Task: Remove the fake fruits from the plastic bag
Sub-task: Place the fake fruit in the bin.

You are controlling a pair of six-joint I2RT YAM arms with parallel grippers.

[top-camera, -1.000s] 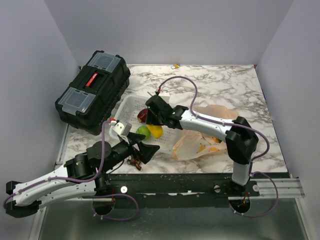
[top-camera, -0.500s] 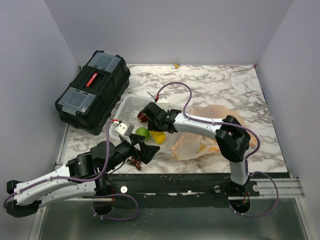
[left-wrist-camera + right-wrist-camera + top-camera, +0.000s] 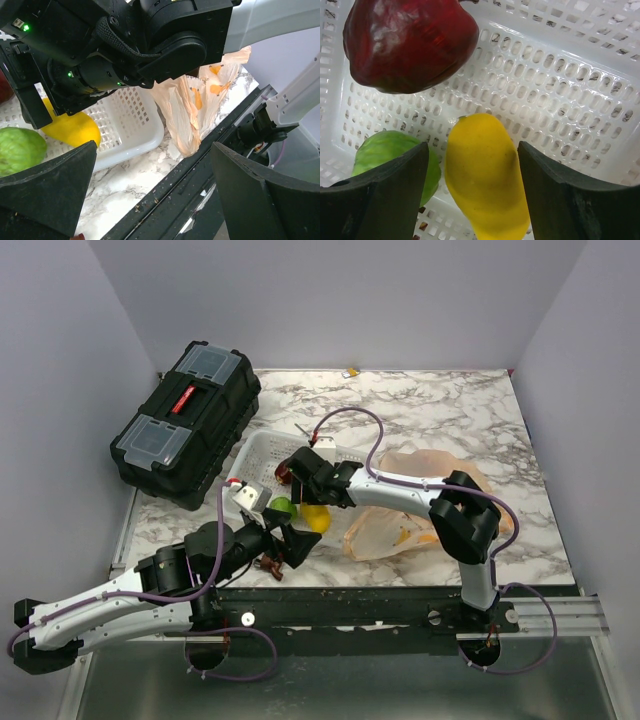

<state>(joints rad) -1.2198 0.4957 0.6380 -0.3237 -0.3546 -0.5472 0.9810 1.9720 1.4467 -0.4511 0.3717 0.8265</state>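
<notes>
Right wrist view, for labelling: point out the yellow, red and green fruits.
yellow fruit [image 3: 482, 170], right wrist view, its middle
red fruit [image 3: 410, 42], right wrist view, its middle
green fruit [image 3: 387, 147], right wrist view, exposed top

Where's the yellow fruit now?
Right wrist view: yellow fruit lies in the white basket between the open fingers of the right gripper, green fruit at its left, dark red fruit above.

A black toolbox [image 3: 190, 420] with a red handle lies at the far-left corner of the marble counter [image 3: 450, 410]. A white perforated basket [image 3: 262, 452] sits just beside it, toward the middle. A small brown object [image 3: 268, 565] lies by the near edge, and a tiny yellow item [image 3: 352, 372] at the far edge.
</notes>
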